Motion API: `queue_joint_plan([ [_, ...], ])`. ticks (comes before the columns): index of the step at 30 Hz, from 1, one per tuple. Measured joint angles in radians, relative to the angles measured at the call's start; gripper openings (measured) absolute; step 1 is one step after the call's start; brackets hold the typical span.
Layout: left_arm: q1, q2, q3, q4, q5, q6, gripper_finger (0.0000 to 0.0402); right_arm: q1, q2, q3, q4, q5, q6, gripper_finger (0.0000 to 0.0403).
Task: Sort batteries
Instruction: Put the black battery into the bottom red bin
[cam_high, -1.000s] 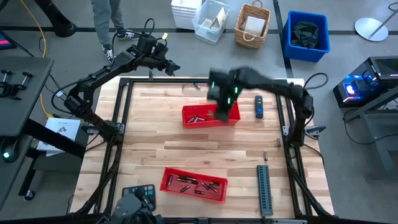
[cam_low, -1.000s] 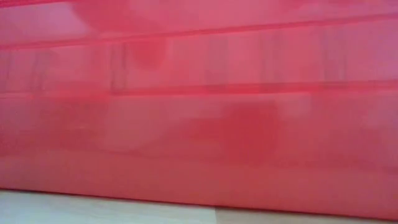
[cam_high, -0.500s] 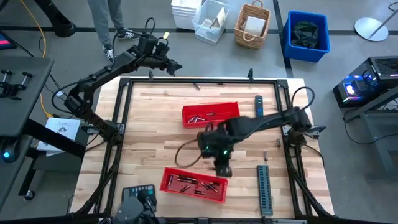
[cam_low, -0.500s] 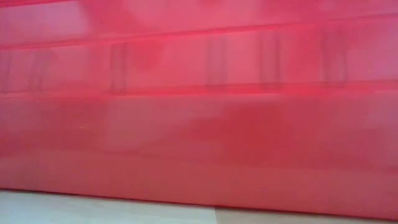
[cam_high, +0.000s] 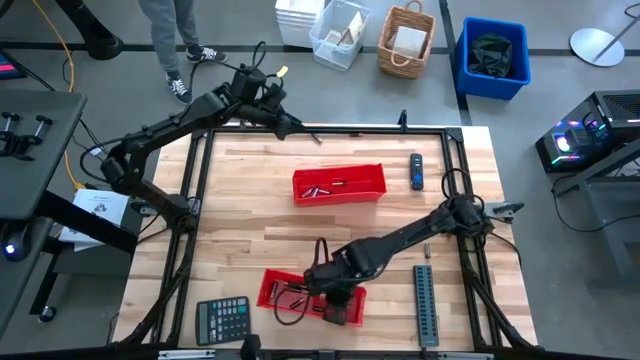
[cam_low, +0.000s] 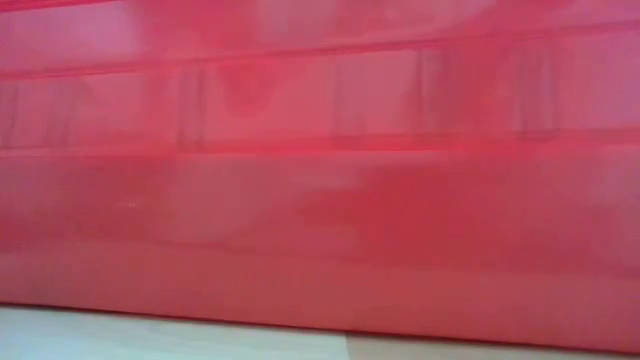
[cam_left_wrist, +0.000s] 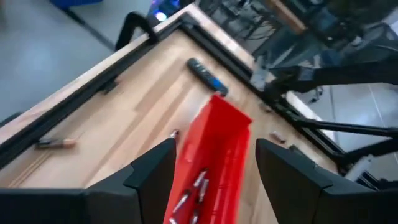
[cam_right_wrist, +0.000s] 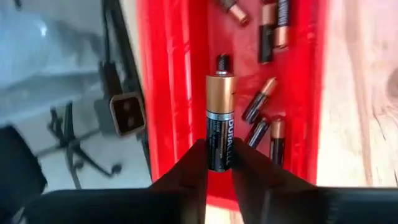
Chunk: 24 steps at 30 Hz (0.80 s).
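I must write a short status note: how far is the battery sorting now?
Partly done. Some batteries lie in the far tray and more in the near tray. In hand: the right gripper holds one battery over the near tray. Left: at least one loose battery by the table's edge. The left gripper is moving, open, at the far side.
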Motion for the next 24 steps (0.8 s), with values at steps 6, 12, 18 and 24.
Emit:
queue_joint_plan([
  [6, -0.008, -0.056, 0.000, 0.066, -0.026, -0.024, 0.0216, 0.026, -0.005, 0.026, -0.011, 0.085, 0.043, 0.0170],
  [12, 0.043, -0.065, 0.000, 0.154, -0.038, -0.027, 0.0216, -0.026, -0.006, 0.159, -0.317, 0.222, 0.000, 0.0236],
  [18, 0.127, 0.005, 0.003, 0.171, -0.123, -0.027, 0.0216, -0.234, -0.090, 0.284, -0.508, 0.459, -0.084, 0.0242],
  [24, 0.235, 0.173, 0.079, 0.079, -0.028, -0.032, 0.0216, -0.633, -0.184, 0.286, -0.516, 0.600, -0.206, 0.0243],
])
